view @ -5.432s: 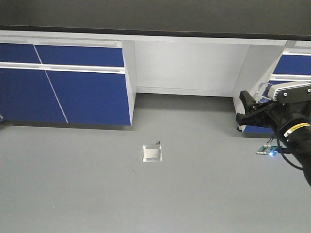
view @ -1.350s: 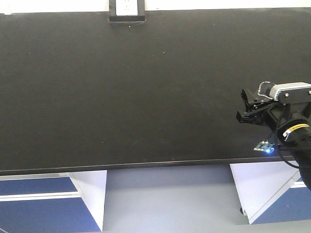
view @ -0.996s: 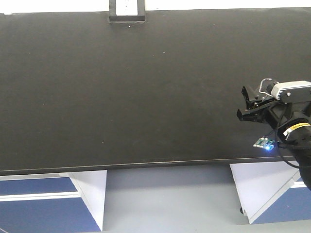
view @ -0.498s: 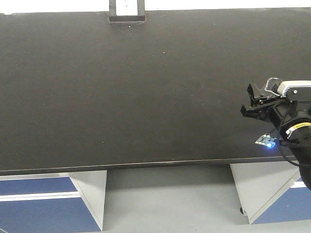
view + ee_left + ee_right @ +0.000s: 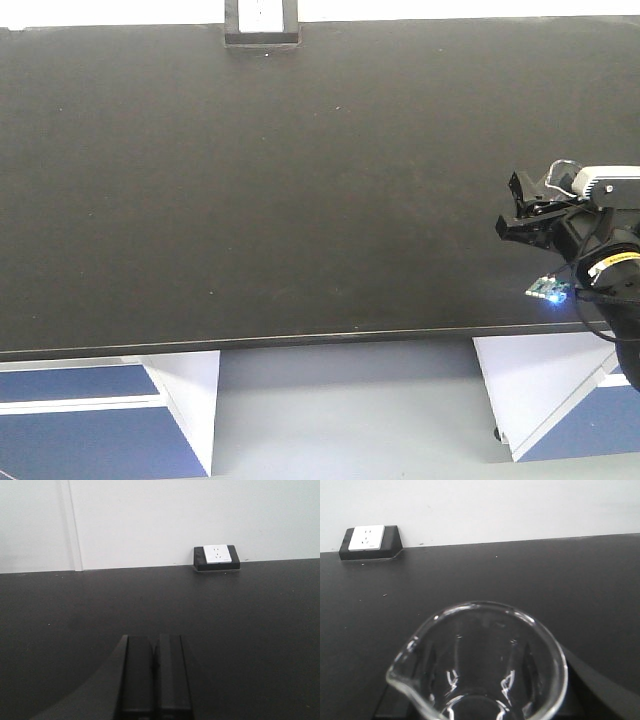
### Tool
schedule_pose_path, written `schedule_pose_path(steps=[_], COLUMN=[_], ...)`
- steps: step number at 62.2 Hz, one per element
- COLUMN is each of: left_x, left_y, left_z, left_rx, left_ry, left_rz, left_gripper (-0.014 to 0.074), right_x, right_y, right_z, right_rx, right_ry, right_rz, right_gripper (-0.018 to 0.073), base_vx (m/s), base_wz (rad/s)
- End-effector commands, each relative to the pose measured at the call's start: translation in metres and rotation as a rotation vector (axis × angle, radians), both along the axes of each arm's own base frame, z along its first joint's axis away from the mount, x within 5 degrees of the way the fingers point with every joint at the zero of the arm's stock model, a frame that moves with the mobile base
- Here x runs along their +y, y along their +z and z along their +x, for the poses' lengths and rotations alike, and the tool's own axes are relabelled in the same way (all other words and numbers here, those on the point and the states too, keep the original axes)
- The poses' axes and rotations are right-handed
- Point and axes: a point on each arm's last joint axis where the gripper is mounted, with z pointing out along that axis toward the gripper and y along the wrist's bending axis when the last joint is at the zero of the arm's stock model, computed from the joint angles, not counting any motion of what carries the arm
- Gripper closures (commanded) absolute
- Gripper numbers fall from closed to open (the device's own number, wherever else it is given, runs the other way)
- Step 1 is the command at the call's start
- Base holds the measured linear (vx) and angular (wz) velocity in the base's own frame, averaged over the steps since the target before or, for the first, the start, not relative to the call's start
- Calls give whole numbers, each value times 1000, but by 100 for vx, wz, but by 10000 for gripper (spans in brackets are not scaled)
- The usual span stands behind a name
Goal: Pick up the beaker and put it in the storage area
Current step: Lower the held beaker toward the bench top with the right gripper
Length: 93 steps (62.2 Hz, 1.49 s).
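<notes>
Nothing legible is seen; the yellow label (image 5: 611,262) on the right arm (image 5: 598,232) is printed too small.

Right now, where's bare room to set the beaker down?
The whole black bench top is bare, open from the socket box on its rear edge to the front edge. Nothing is crowded. The nearest free patch is below the right gripper holding the beaker, near the right end.
</notes>
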Motion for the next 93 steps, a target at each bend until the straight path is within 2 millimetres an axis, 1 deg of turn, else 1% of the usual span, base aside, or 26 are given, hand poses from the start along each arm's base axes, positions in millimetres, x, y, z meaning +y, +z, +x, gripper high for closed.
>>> schedule_pose_path(steps=[1, 14, 28, 39, 44, 50, 60, 64, 68, 75, 84, 93], left_x=[-1, -1, -1, -1, -1, -1, -1, -1, -1, -1, -1, -1], left_y=[15, 15, 15, 15, 15, 15, 15, 15, 15, 15, 15, 15], left_z=[-2, -2, -2, -2, -2, -2, -2, -2, -2, -2, -2, -2], left_rx=[-115, -115, -115, -115, -115, -115, -115, -115, -115, -115, -115, -115], left_ry=[-13, -13, -13, -13, -13, -13, -13, -13, -13, -13, -13, -13], left_rz=[-11, -11, -11, -11, -11, -11, -11, -11, -11, -11, -11, -11], left_gripper=[603, 603, 603, 603, 603, 603, 603, 603, 603, 603, 603, 603], right_x=[-1, 0, 10, 13, 19, 23, 24, 24, 26, 30, 32, 32], right_y=[31, 32, 32, 34, 38, 42, 45, 41, 33, 14, -12, -28], right_z=[4, 3, 2, 4, 12, 28, 54, 62, 68, 76, 80, 80], right_rx=[-258, -272, -273, -287, -300, -302, -312, -305, -287, -239, -185, -177], right_ry=[0, 10, 116, 157, 213, 257, 260, 264, 282, 333, 348, 355], right_rz=[5, 4, -21, -36, -56, -86, -101, -94, -89, -82, -67, -60], right_gripper=[454, 454, 454, 454, 454, 454, 454, 454, 454, 454, 454, 447], base_vx=[0, 0, 0, 0, 0, 0, 0, 0, 0, 0, 0, 0], base_wz=[0, 0, 0, 0, 0, 0, 0, 0, 0, 0, 0, 0])
